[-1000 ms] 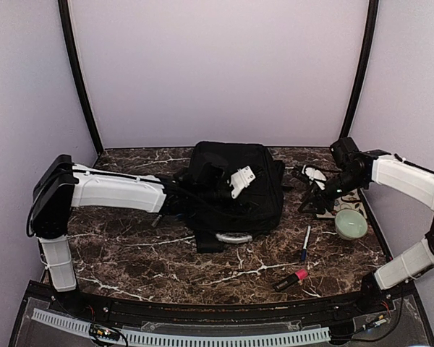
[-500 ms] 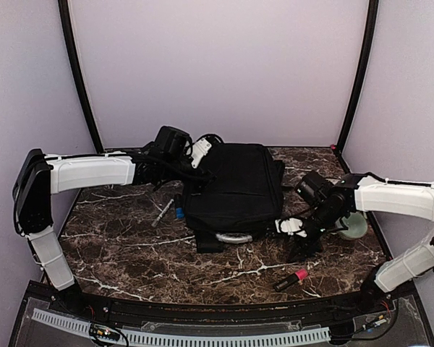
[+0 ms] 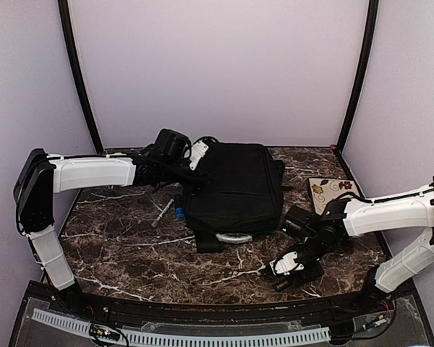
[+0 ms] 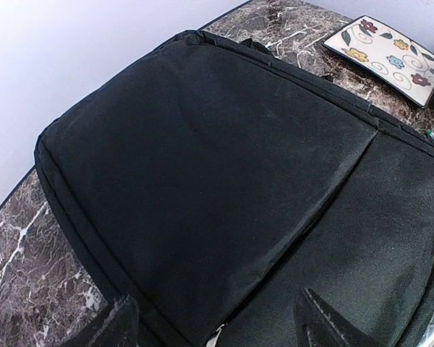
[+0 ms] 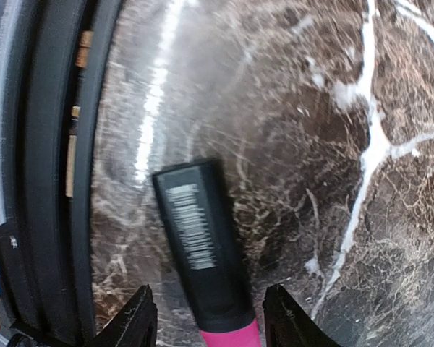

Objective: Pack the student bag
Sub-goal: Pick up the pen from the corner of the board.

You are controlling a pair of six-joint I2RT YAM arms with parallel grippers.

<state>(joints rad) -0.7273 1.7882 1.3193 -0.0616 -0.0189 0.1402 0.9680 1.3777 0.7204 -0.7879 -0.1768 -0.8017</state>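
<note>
The student bag (image 3: 235, 189) is a large black backpack lying flat at the table's middle, with its light grey handle loop (image 3: 233, 237) at the near edge. It fills the left wrist view (image 4: 202, 166). My left gripper (image 3: 200, 160) is open and empty over the bag's far left corner, with a zip pull (image 4: 215, 336) between its fingertips. A black marker with a pink cap (image 5: 199, 246) lies near the table's front edge. My right gripper (image 3: 286, 271) is open, its fingers (image 5: 137, 318) either side of the marker's cap end, not closed on it.
A flowered square plate (image 3: 331, 189) lies at the right, also in the left wrist view (image 4: 387, 58). A pen (image 3: 163, 212) and a small blue item (image 3: 179, 212) lie left of the bag. The table's black front rim (image 5: 50, 181) is close to the marker.
My right arm has swung from the bag's right side toward the front edge and now hangs over the marker. My left gripper has barely moved.
</note>
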